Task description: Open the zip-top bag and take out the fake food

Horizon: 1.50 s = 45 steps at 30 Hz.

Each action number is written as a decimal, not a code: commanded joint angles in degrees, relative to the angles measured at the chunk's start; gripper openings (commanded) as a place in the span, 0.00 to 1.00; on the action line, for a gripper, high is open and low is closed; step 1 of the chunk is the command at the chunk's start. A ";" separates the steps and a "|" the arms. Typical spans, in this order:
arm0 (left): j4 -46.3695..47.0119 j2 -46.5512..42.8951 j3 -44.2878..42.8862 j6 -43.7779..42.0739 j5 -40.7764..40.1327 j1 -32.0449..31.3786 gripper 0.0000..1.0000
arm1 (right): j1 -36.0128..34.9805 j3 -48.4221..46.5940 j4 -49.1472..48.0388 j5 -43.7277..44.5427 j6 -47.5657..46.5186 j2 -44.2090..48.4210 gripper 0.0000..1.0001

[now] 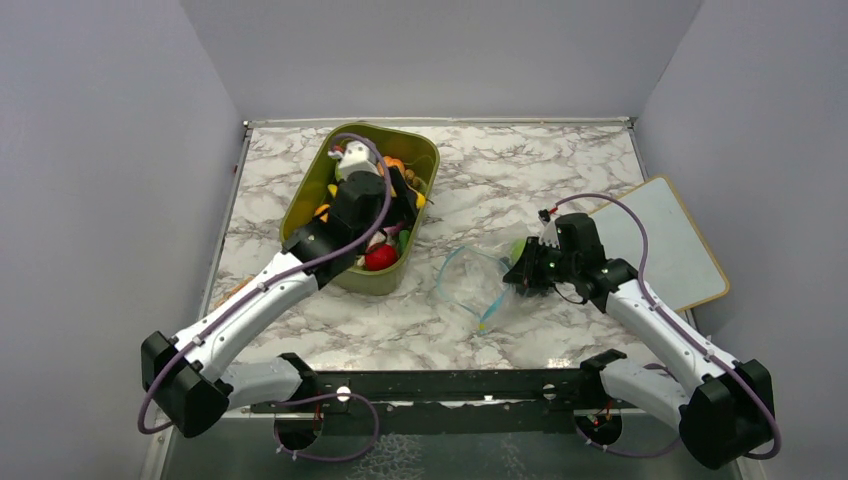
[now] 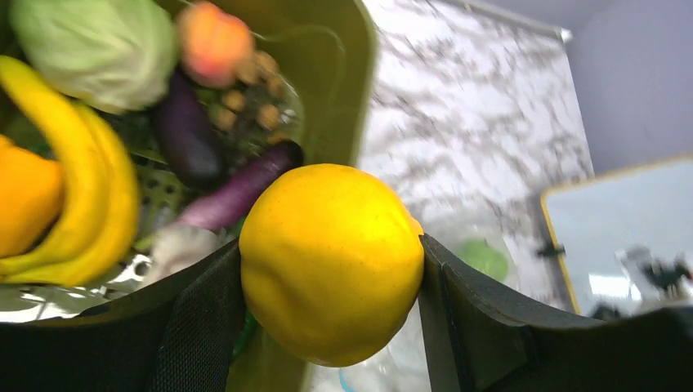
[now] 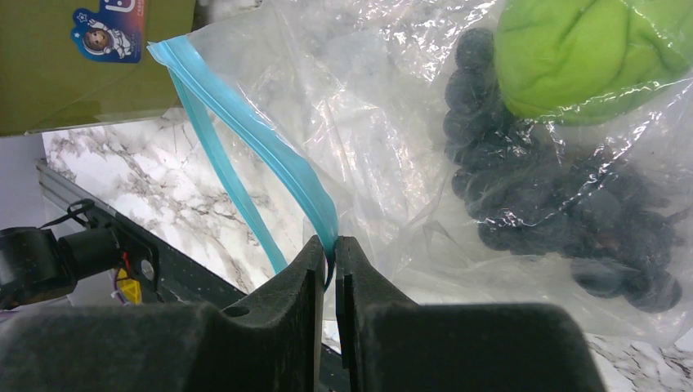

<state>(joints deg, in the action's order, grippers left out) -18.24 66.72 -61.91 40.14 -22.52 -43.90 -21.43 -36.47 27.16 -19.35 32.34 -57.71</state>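
Bag (image 1: pixel 470 285) lies on table (image 1: pixel 560 180) between bin (image 1: pixel 300 205) and my right arm, mouth gaping toward left arm. My right gripper (image 3: pixel 333 253) pinched tight on blue strip (image 3: pixel 245 139). Still inside bag: green piece (image 3: pixel 572 57), dark grapes (image 3: pixel 556 204). My left gripper (image 2: pixel 331 278) clamped around yellow fruit (image 2: pixel 327 237), over bin edge. Bin holds bananas (image 2: pixel 90 188), eggplant (image 2: pixel 188 139), more.

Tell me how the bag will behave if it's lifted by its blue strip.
Probably floppy: the bag is thin, crinkled film, pinched only at its blue strip. It would likely sag toward the end holding the green piece and dark grapes, which may slide.
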 commanded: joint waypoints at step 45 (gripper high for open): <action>6.28 20.90 -8.70 7.71 20.69 21.19 0.99 | -0.28 -1.23 1.76 -0.69 -0.98 1.37 0.11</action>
<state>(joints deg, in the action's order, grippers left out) -14.83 93.84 -72.58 50.22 -3.20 -22.87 -21.43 -36.47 29.15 -19.40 31.86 -56.64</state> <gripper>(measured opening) 0.990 0.113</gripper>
